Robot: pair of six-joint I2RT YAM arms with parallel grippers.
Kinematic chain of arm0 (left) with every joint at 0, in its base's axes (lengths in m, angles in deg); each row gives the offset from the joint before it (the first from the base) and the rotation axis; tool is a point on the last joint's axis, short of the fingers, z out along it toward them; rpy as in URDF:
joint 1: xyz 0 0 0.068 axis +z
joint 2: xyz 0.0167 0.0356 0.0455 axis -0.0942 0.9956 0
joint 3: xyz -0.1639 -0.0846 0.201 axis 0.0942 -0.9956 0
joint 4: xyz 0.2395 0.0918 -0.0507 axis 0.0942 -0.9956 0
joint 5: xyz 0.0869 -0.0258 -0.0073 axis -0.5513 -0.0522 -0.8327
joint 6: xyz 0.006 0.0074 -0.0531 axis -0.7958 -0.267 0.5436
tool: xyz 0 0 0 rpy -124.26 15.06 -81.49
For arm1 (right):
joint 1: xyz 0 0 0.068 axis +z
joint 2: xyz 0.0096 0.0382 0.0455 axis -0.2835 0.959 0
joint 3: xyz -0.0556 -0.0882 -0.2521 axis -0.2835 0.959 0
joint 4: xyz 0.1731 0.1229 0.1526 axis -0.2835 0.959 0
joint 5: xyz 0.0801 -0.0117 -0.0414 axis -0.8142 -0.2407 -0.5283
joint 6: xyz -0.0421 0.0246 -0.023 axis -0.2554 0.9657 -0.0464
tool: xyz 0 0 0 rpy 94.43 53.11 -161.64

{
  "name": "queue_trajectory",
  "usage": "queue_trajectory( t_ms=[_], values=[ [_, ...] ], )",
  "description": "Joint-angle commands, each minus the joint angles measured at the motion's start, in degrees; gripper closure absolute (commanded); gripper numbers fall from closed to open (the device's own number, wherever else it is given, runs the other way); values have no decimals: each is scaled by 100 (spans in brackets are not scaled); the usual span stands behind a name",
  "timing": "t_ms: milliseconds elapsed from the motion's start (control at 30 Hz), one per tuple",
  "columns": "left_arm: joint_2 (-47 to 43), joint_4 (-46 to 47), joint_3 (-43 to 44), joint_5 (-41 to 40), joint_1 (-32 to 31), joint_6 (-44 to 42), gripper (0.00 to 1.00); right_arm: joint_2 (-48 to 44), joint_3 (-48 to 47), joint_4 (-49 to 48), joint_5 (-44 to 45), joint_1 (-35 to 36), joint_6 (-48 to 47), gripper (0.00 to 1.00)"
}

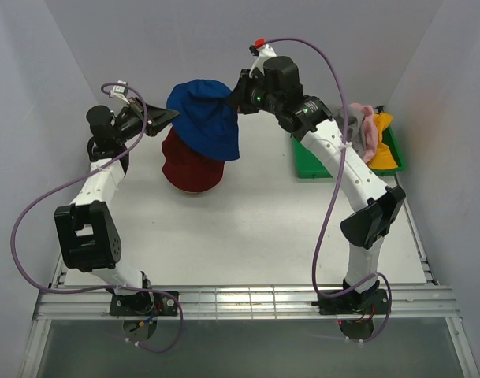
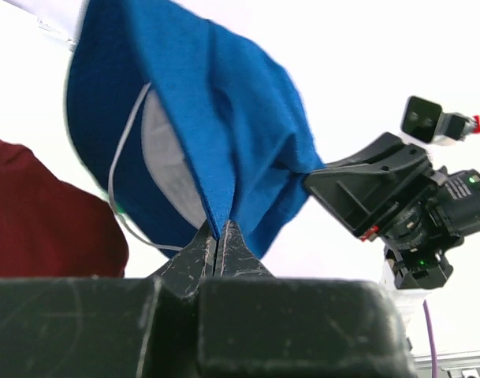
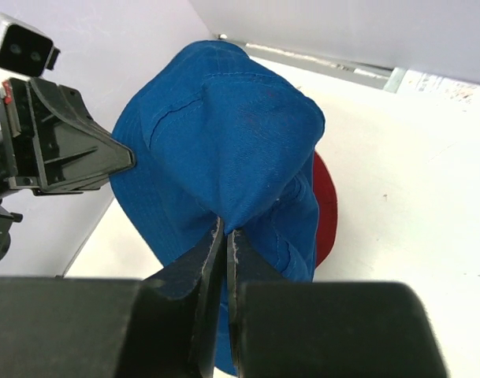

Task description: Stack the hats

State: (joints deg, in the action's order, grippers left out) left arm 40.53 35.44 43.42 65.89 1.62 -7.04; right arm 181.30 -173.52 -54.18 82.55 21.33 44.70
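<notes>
The left claw (image 2: 221,227) and right claw (image 3: 226,230) each clamp the blue hat (image 1: 204,118), which hides part of the dark red hat (image 1: 192,173).

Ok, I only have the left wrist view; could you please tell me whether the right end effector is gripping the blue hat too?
Observer: Yes, the right end effector is shut on a fold at the edge of the blue hat.
Operator: Thank you. Is it over the dark red hat?
Observer: From above, it covers the far part of the dark red hat; the near part shows on the table.
Operator: And where are the other hats?
Observer: A pink hat and a yellow-orange hat lie in a green tray on the right.
</notes>
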Motion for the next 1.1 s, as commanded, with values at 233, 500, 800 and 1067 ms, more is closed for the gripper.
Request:
queue_trajectory(
  t_ms=[233,500,800,1067],
  values=[
    [242,200,371,180,27,35,100,16,-363,-147,116,-282,-173,92],
    [216,235,134,101,53,26,100,219,-205,-279,-307,-116,-59,92],
    [32,349,-270,197,422,96,100,447,-372,-270,-192,236,-138,92],
    [-285,367,-692,302,774,202,100,483,-372,-270,-140,351,-156,92]
  ],
)
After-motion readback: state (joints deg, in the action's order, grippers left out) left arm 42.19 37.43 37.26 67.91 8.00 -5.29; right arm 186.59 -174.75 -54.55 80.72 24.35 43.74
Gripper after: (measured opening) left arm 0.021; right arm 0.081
